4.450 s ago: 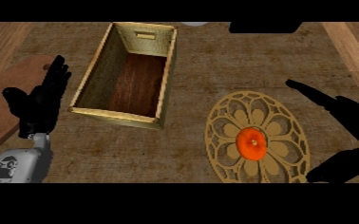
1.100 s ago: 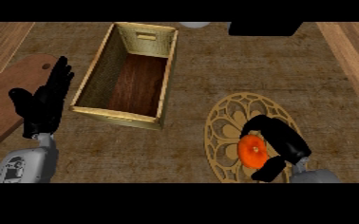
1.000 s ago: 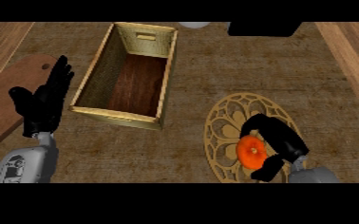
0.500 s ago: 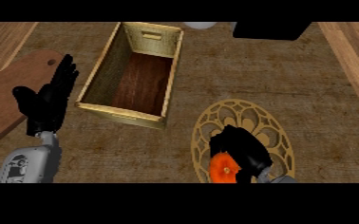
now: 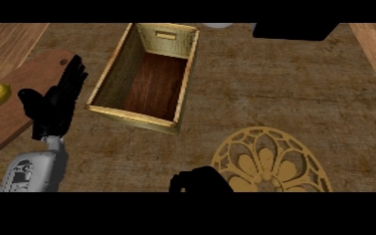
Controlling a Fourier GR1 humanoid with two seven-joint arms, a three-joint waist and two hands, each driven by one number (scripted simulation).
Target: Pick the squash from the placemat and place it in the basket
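Observation:
The wooden basket lies open at centre left, with a dark wood floor and nothing inside. The gold lace placemat sits at the lower right, and no squash shows on it. My right hand appears only as a curled black shape at the lower edge, just left of the placemat. The squash is hidden, seemingly inside that hand. My left hand rests open with fingers up, left of the basket.
A brown cutting board lies at the left edge with a yellow object on it. A black block and a pale round thing sit at the back. A wooden strip runs along the right edge.
My right hand closed round the orange squash on the placemat and moved left and down off it. The squash is now out of sight. The view shifted, and the left hand stayed still.

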